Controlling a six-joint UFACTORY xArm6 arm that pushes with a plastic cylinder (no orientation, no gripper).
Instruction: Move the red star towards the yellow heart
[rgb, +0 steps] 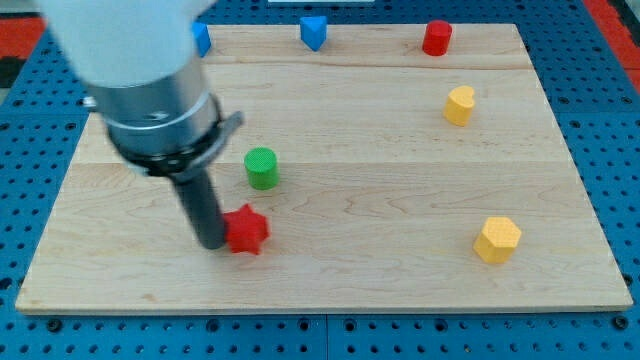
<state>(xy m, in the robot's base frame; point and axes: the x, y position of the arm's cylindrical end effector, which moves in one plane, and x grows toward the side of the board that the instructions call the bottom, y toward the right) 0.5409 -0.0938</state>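
Note:
The red star lies on the wooden board at the lower left of centre. My tip touches the star's left side. The yellow heart sits far off at the view's upper right, up and to the right of the star. The rod and the arm's grey body rise from the tip toward the view's upper left and hide part of the board there.
A green cylinder stands just above the star. A yellow hexagon lies at the lower right. Two blue blocks and a red cylinder sit along the board's top edge.

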